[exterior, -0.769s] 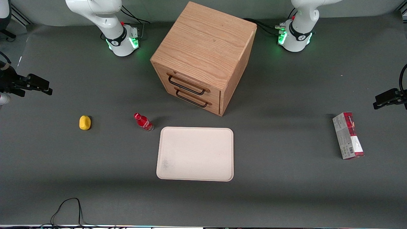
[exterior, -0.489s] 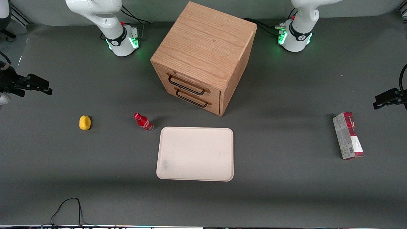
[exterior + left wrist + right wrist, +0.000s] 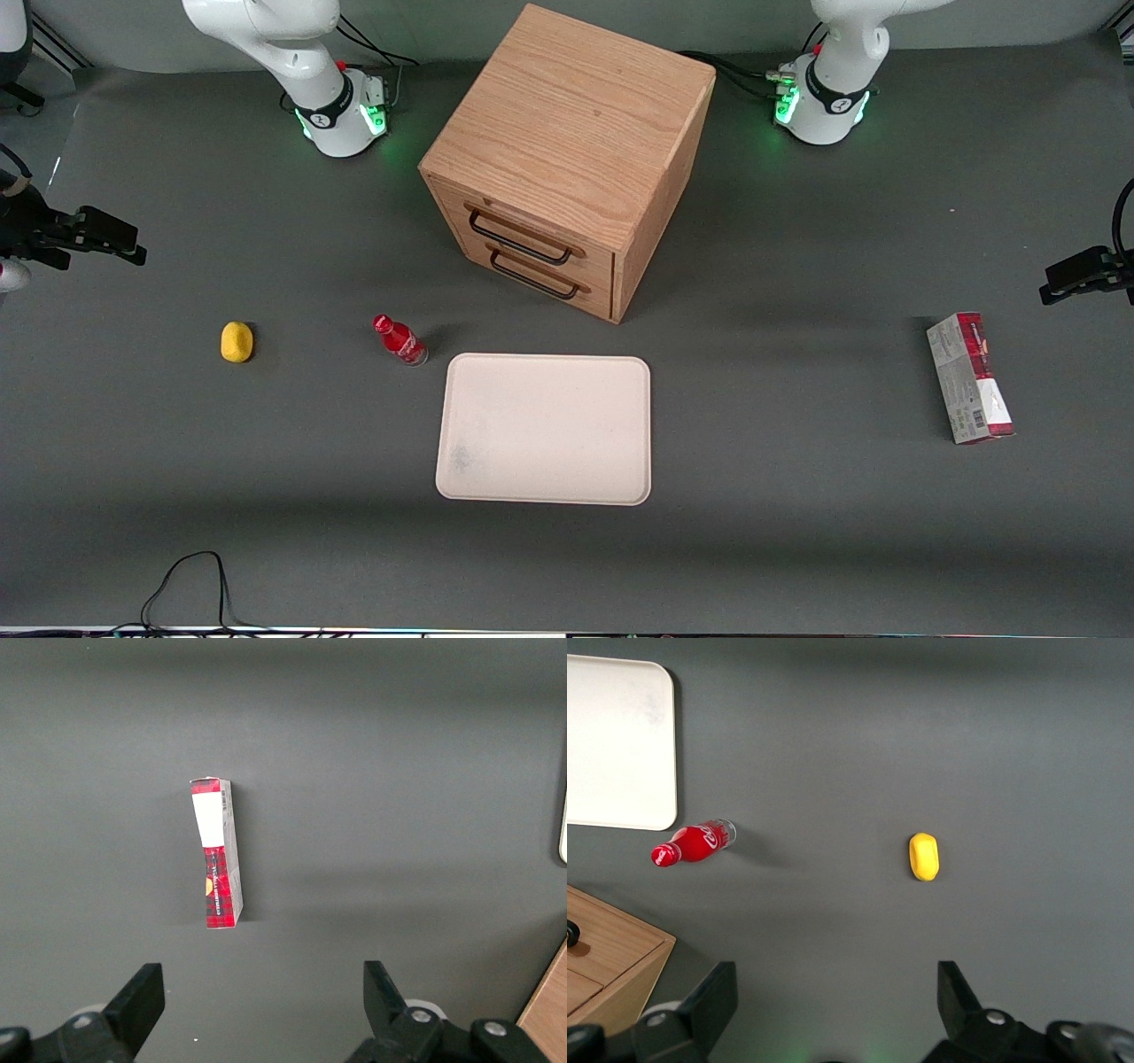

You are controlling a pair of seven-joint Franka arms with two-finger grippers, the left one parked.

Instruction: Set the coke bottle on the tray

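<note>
On the grey table (image 3: 797, 549), the coke bottle (image 3: 400, 339) lies on its side just beside the tray (image 3: 545, 429), close to the tray's corner that is farther from the front camera and toward the working arm's end, but apart from it. Cap end points away from the tray; clear base is the end nearest it. Tray rests flat in front of the wooden drawer box (image 3: 567, 159), nearer the front camera than the box. Both drawers look shut, dark handles facing the tray.

Small yellow lump (image 3: 236, 342) sits farther toward the working arm's end, well apart from the bottle. Red-and-grey carton (image 3: 969, 377) lies toward the parked arm's end.

Right gripper (image 3: 837, 1001) hangs high above the table at the working arm's end, fingers (image 3: 713, 997) spread wide and holding nothing. In the right wrist view the bottle (image 3: 694, 842), tray corner (image 3: 620, 744) and yellow lump (image 3: 924, 856) all lie on the table below it, none touched.
</note>
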